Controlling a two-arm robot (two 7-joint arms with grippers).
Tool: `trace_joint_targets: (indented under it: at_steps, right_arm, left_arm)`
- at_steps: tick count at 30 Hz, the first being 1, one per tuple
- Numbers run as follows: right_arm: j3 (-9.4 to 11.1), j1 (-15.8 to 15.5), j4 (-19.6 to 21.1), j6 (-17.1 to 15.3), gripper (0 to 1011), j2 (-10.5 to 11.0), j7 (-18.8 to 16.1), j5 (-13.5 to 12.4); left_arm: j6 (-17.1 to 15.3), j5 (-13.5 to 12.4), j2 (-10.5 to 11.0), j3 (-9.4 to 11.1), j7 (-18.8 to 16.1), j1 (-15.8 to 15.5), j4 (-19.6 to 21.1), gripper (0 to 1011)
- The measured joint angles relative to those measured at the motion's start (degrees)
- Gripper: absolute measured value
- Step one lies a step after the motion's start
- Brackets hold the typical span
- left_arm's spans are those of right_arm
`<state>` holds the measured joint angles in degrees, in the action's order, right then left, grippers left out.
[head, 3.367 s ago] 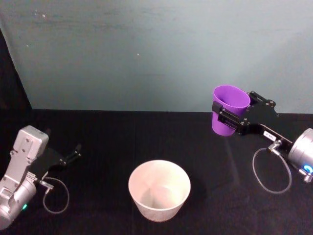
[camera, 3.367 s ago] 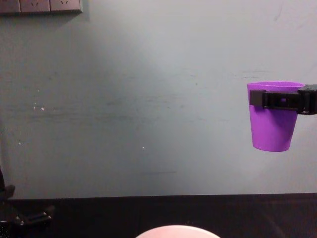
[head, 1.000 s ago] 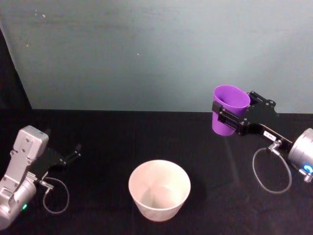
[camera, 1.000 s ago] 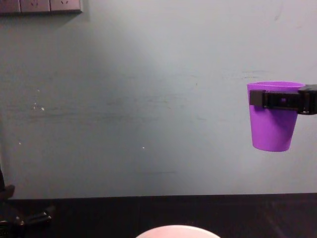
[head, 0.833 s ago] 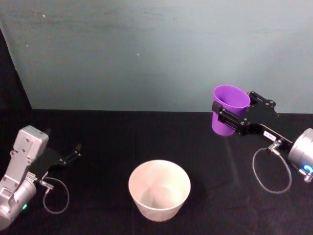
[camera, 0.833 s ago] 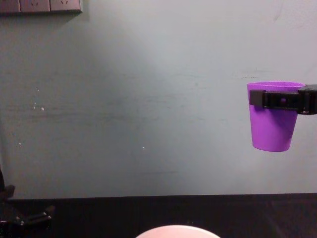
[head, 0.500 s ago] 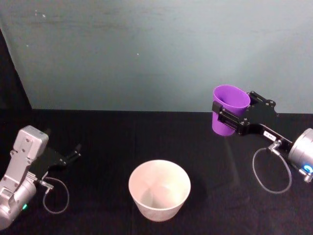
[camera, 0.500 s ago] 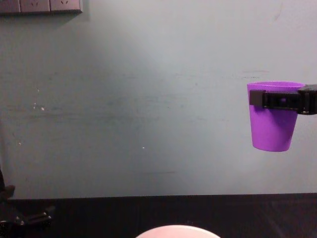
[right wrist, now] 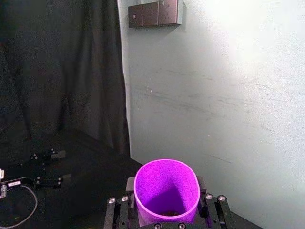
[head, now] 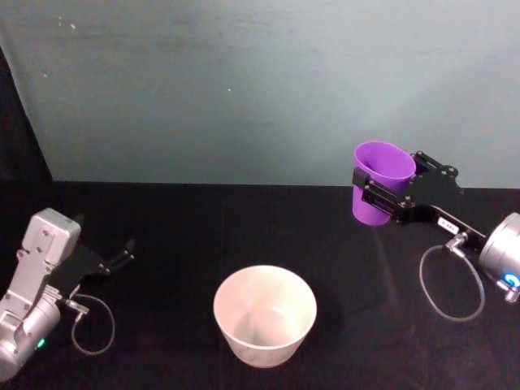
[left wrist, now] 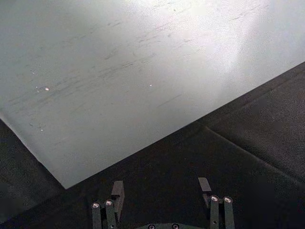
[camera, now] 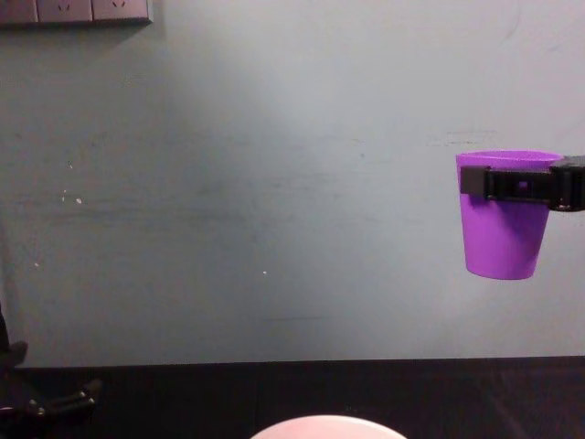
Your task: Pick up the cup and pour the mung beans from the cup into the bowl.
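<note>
The pickup is judged done, the cup being held upright in the air, pinched by the right gripper well apart from the bowl (the left gripper is parked at left, fingers spread), and the pour is left.

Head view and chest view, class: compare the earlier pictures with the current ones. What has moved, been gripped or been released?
Nothing has visibly changed. The right gripper stays shut on the small bright purple plastic cup, held upright in the air to the right of the wide round white bowl. The left gripper stays parked and open, low on the left.
</note>
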<state>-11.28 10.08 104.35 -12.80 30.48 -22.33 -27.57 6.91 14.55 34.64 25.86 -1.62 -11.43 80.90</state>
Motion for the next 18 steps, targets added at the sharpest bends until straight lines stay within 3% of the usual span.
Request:
trace_joint_targets:
  at_steps: [8, 18]
  right_arm:
    - [-0.08, -0.01, 0.01, 0.13, 723, 0.12, 0.03, -0.01]
    - [-2.43, -1.03, -0.49, 2.26, 723, 1.19, 0.51, 0.35]
  left_arm:
    - [0.0, 0.0, 0.0, 0.0, 0.0, 0.0, 0.0, 1003]
    - [0.0, 0.0, 0.0, 0.0, 0.0, 0.0, 0.0, 1004]
